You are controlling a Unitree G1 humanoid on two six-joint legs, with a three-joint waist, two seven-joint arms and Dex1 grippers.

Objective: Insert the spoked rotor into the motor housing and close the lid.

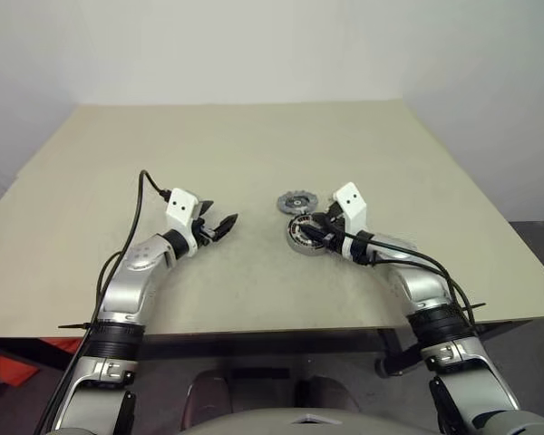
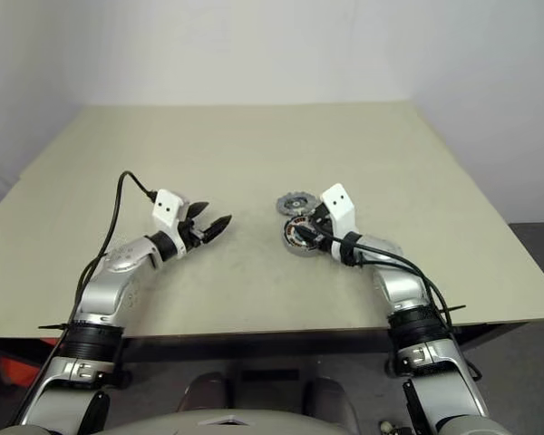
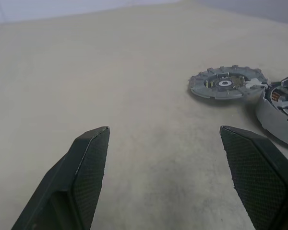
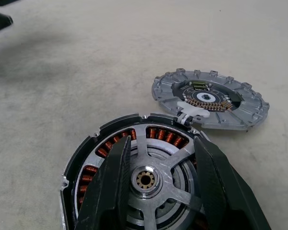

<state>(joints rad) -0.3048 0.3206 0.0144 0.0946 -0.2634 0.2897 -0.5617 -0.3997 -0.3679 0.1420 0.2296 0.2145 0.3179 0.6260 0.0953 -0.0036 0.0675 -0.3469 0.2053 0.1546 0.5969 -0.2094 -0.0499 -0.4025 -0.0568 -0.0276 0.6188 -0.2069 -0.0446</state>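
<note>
Right jaws (image 4: pixel 161 184) are part open over the spoked rotor (image 4: pixel 151 179), which sits in the motor housing (image 4: pixel 86 165) mid-counter (image 1: pixel 254 145). Left jaws (image 3: pixel 168 177) hang wide open, holding nothing. Lid (image 4: pixel 211 98) lies touching the housing, toward the far edge.

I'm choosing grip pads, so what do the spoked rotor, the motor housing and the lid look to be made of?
The spoked rotor looks like bare machined metal: bright silver, light reflecting off the spokes. The motor housing has a dark, duller rim, probably coated metal, around copper-coloured wire coils. The lid looks like cast grey metal, matte and evenly dull, with small electronic parts at its dark centre.
</note>
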